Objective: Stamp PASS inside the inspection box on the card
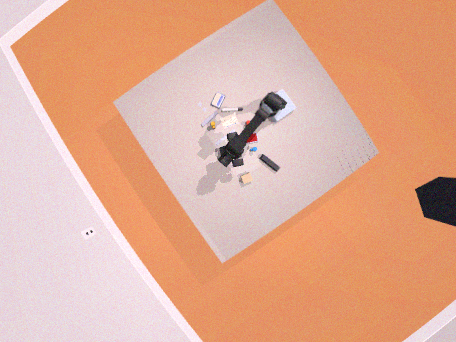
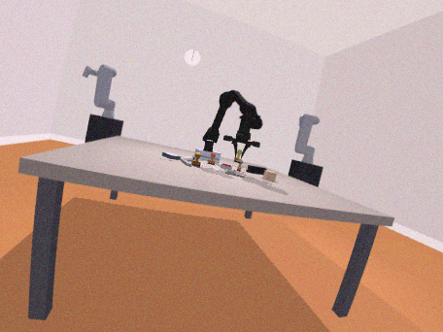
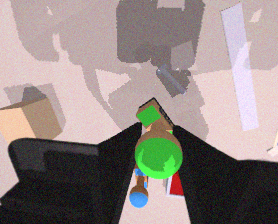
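Observation:
My gripper (image 2: 239, 158) (image 3: 157, 128) is shut on a wooden stamp with a green knob (image 2: 239, 151) (image 3: 159, 156), held upright above the bench. The stamp has a green patch on its base; its print face is hidden. In the top view the arm covers it. The red ink pad (image 1: 253, 138) (image 2: 226, 166) (image 3: 176, 187) lies beside the gripper, partly behind a finger in the wrist view. The cream card (image 1: 229, 120) lies farther off; its box and any print are too small to read.
A blue-knobbed stamp (image 1: 254, 149) (image 3: 139, 196) stands near the pad. Red-knobbed (image 2: 213, 157) and yellow-knobbed (image 1: 213, 125) (image 2: 196, 159) stamps stand near the card. A wooden block (image 1: 245, 178) (image 2: 270, 175), dark bar (image 1: 270, 163), marker (image 1: 231, 109) and pale strip (image 3: 239, 65) lie around.

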Action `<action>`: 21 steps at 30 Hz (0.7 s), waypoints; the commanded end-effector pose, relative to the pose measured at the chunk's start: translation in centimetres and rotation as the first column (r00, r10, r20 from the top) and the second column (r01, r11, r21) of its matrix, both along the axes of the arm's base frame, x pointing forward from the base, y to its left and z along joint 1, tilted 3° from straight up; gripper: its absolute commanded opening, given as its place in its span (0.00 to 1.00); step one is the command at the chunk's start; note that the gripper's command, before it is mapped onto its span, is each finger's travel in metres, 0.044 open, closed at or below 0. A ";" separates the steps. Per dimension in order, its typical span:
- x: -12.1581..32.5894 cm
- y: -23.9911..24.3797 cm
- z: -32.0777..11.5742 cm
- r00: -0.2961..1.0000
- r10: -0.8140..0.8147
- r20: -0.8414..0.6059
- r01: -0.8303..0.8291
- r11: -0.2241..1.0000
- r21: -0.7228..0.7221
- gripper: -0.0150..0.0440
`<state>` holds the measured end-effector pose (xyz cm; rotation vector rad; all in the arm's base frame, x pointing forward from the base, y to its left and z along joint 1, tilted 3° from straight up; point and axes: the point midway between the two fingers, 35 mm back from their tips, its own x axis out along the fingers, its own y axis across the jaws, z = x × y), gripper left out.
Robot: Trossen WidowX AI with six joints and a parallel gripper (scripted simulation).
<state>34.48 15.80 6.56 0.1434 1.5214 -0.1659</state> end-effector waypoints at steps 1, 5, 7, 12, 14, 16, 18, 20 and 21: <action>0.1 0.1 0.3 1.000 0.003 0.002 -0.003 1.000 0.007 0.25; 0.0 0.1 0.5 1.000 0.003 0.002 -0.003 1.000 0.007 0.25; 0.0 0.1 0.6 1.000 0.003 0.001 -0.003 1.000 0.008 0.25; 0.0 0.1 0.8 1.000 0.003 0.001 -0.003 1.000 0.008 0.25; 0.0 0.1 0.9 1.000 0.003 0.001 -0.003 1.000 0.009 0.25; 0.0 0.1 1.0 1.000 0.003 0.001 -0.003 1.000 0.009 0.25; 0.0 0.1 1.1 1.000 0.003 0.001 -0.003 1.000 0.009 0.25; -0.1 0.1 1.2 1.000 0.003 0.000 -0.003 1.000 0.010 0.25; -0.1 0.1 1.3 1.000 0.003 0.000 -0.003 1.000 0.010 0.25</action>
